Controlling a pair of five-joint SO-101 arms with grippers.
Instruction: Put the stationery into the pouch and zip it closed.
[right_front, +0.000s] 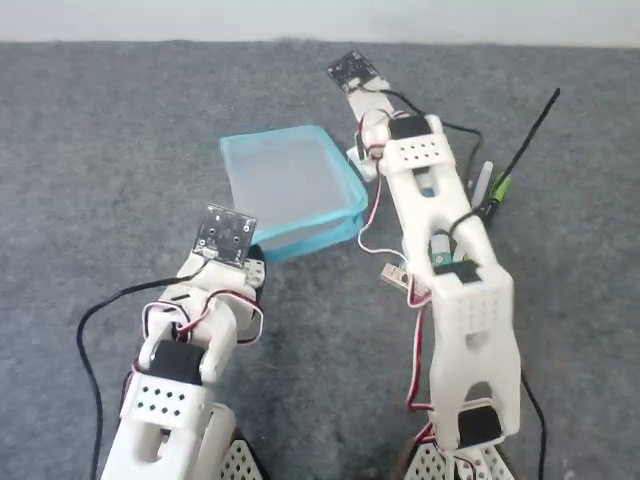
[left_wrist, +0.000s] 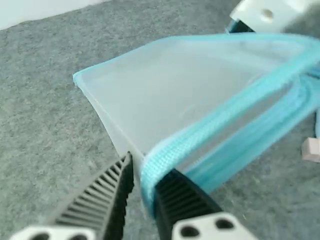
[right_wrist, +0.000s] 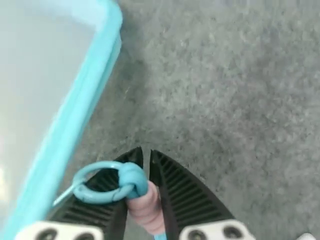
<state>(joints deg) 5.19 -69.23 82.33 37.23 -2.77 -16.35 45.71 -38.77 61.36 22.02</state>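
Pouch (right_front: 290, 185) sits mid-frame in the high view, left gripper (left_wrist: 145, 175) pinched almost closed on its zipper edge (left_wrist: 200, 135), right gripper (right_wrist: 146, 156) clamped on the zip pull (right_wrist: 107, 182), so a hard tug could yank that edge free, with pens (right_front: 498, 187) lying outside at right.

A robotics test bench: grey felt tabletop (right_front: 100, 150), two white printed arms (right_front: 470, 300), loose cables (right_front: 82, 330).

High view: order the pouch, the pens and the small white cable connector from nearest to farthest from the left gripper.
1. pouch: its near corner is clamped in the left gripper.
2. white cable connector: off to the right, beside the right arm.
3. pens: farthest, beyond the right arm.
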